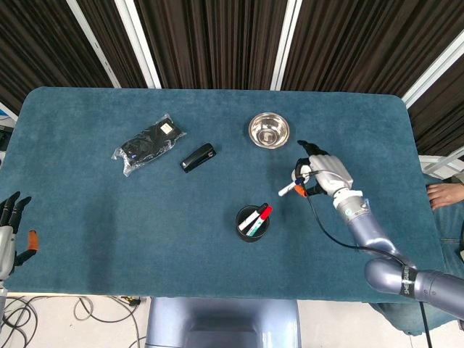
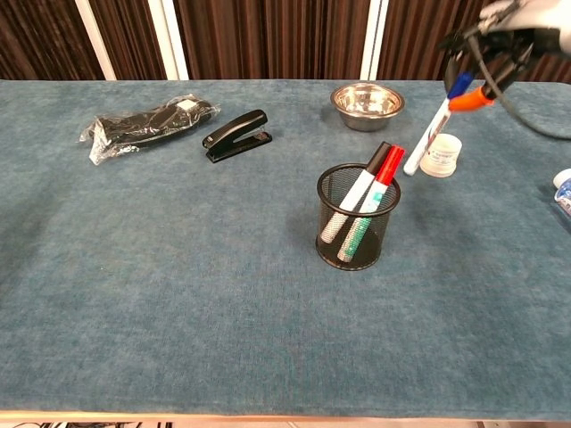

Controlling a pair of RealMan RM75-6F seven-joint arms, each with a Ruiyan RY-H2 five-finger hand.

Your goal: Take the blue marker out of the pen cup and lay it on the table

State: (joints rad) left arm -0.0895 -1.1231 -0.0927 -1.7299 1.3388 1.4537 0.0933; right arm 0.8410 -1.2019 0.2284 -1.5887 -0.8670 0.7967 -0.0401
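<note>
While pinched at its blue cap end by the right robot hand (image 2: 500, 40), slants the blue marker (image 2: 434, 126) down and leftward, clear of the pen cup (image 2: 358, 217), right of it and above the bench (image 2: 178, 267). Hangs close by a small white jar (image 2: 442, 154). Best lowered slowly and tipped flat onto bare cloth, clear of jar and cup, before easing the pinch. Rests spread and idle at the near left edge the left robot hand (image 1: 10, 225).

The right hand (image 2: 510, 31) holds the blue-capped white marker (image 2: 435, 127) tilted above the teal table (image 2: 178, 267), beside the black mesh pen cup (image 2: 357, 218).
</note>
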